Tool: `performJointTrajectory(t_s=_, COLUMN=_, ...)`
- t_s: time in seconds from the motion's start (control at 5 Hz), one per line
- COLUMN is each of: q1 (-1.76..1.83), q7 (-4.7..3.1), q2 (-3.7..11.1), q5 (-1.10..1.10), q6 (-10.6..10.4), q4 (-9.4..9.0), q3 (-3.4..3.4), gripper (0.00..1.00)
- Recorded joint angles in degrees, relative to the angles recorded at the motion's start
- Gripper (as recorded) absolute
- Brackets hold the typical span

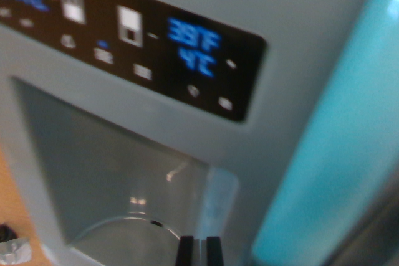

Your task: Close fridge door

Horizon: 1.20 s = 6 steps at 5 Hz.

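Blue digits — 39°F, 4°C — on black panel.

Little of the room shows. A strip of warm, orange-brown wooden surface fills the wrist view's lower left edge, too blurred to tell floor from furniture. A small dark and pale object sits on it, unidentifiable.

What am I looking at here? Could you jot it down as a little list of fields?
view: wrist camera, blurred, tilted
fridge door: grey, fills most of the picture
control panel: black, blue readout, seemingly 39 F and 4 C
dispenser recess: below the panel, nothing visible inside
turquoise strip: at the wrist view's right
gripper: bottom edge, fingers together, holding nothing visible
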Motion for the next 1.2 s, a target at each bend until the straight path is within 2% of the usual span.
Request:
performJointTrajectory(t_s=0.2, q1=0.00, q7=0.00, q2=0.00, q5=0.00, q6=0.0, q4=0.00, q3=0.00, gripper=1.00)
performJointTrajectory(t_s=0.4, q1=0.00, q7=0.00, q2=0.80, q5=0.00, q6=0.0, q4=0.46, q3=-0.97, gripper=1.00)
performJointTrajectory(t_s=0.6, q1=0.00, q7=0.00, q2=0.80, q5=0.00, q6=0.0, q4=0.46, q3=-0.97, gripper=1.00)
performJointTrajectory(t_s=0.8, q1=0.00, q7=0.00, q2=1.36, q5=0.00, q6=0.0, q4=0.82, q3=-1.31, gripper=1.00)
performJointTrajectory(t_s=1.2, q1=0.00, q7=0.00, q2=1.44, q5=0.00, q6=0.0, q4=0.87, q3=-1.33, gripper=1.00)
